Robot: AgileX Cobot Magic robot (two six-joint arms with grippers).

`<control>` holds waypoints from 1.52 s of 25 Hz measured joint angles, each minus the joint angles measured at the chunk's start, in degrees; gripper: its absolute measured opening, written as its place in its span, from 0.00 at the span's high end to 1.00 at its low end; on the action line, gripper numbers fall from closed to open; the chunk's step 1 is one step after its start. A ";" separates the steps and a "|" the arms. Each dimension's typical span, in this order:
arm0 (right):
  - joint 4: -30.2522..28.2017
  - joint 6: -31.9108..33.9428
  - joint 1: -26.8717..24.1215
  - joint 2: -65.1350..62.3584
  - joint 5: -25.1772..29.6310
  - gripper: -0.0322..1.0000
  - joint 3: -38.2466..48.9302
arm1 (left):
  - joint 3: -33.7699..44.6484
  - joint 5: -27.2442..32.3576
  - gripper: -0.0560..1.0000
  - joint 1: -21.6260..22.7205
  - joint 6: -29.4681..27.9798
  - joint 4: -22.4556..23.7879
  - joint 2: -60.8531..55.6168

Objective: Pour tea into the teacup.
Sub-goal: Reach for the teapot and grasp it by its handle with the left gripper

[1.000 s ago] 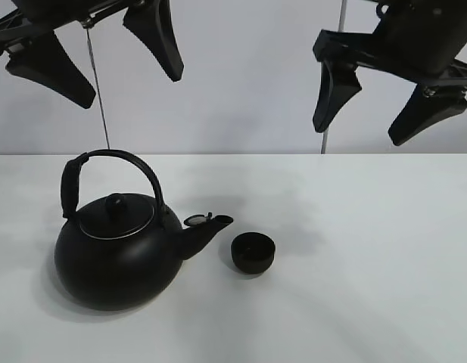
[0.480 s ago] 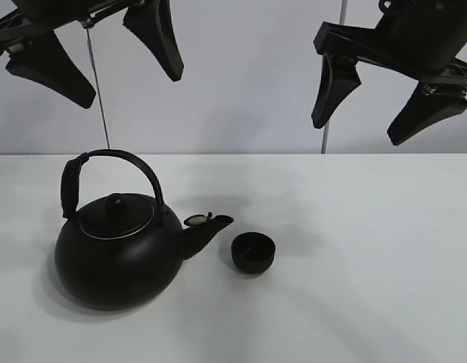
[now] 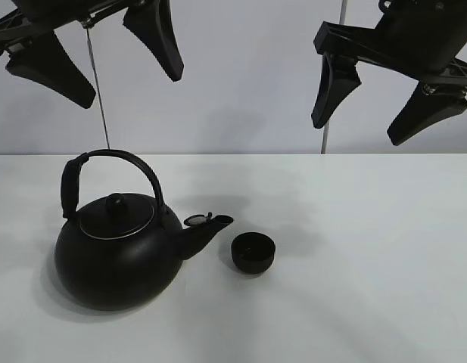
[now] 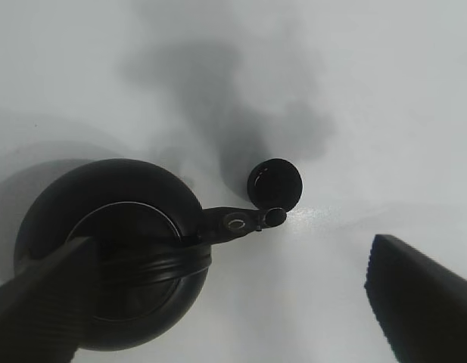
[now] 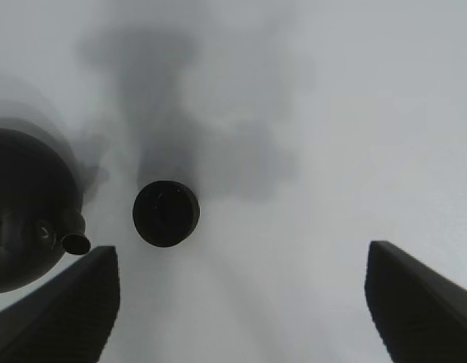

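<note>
One small change, none of it at the teacup [image 3: 253, 252].
We find the teacup upright on the bench [image 3: 369, 287], just beside the spout of the kettle [image 3: 116, 253], both unmoved; the left claw [image 3: 126, 83] hangs wide overhead; the right claw [image 3: 358, 132], wide and empty too, has merely tilted slightly; pouring is not yet begun.

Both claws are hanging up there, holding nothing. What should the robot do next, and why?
Probably lower the left gripper, which hangs open and high, toward the arched handle of the kettle. The kettle stands ungripped with its spout beside the teacup, so it has to be grasped before any pouring.
</note>
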 joint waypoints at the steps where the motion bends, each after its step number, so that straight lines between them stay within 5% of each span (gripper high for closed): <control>1: 0.00 0.00 0.00 0.00 0.00 0.38 0.00 | 0.00 0.00 0.30 0.00 0.00 0.00 0.00; 12: 0.12 0.00 0.00 0.00 -1.73 0.38 0.00 | 0.00 0.05 0.30 0.00 0.43 0.00 0.00; 20: 0.16 0.00 0.00 0.00 -1.91 0.38 0.00 | 0.14 -3.28 0.31 0.00 7.52 0.20 -0.96; 27: 0.16 0.00 0.00 0.00 -2.16 0.38 0.00 | 10.64 -21.86 0.33 -2.88 9.91 6.57 -10.01; 38: 0.16 0.00 0.00 0.00 -9.41 0.38 0.00 | 39.13 -61.42 0.35 -3.03 12.72 11.05 -18.11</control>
